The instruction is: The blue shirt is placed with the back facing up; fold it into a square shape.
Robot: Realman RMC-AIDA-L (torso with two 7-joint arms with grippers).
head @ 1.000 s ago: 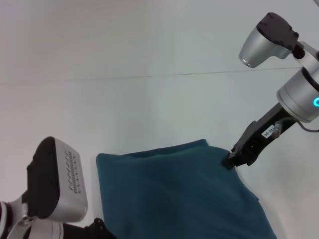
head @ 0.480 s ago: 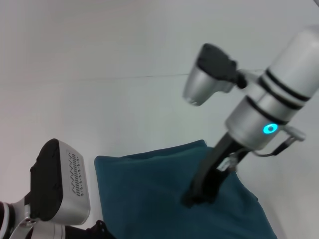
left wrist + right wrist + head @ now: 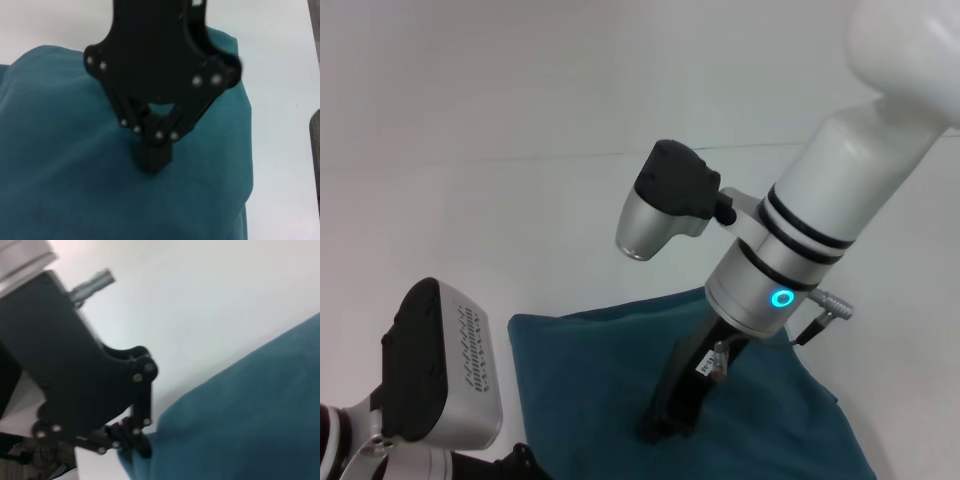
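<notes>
The blue shirt [image 3: 580,380] lies as a plain teal bundle at the near middle of the white table, its front part cut off by the head view's bottom. My right gripper [image 3: 658,432] reaches down onto its middle. In the right wrist view this gripper [image 3: 136,449] is shut, tips at an edge of the shirt [image 3: 250,415]; whether cloth is pinched is unclear. My left gripper [image 3: 152,162] is shut, tips sunk into the shirt [image 3: 60,150], with wrinkles running into them. In the head view it [image 3: 520,455] barely shows at the shirt's left edge.
The bare white table [image 3: 520,150] surrounds the shirt, with a thin seam [image 3: 470,160] running across it farther back. My left wrist's grey housing [image 3: 440,370] fills the near left corner. The right forearm [image 3: 840,190] looms over the shirt's right side.
My right arm has swung from the shirt's far right corner leftwards and nearer, and its gripper is now over the shirt's middle. The shirt's outline and my left arm look unchanged.
</notes>
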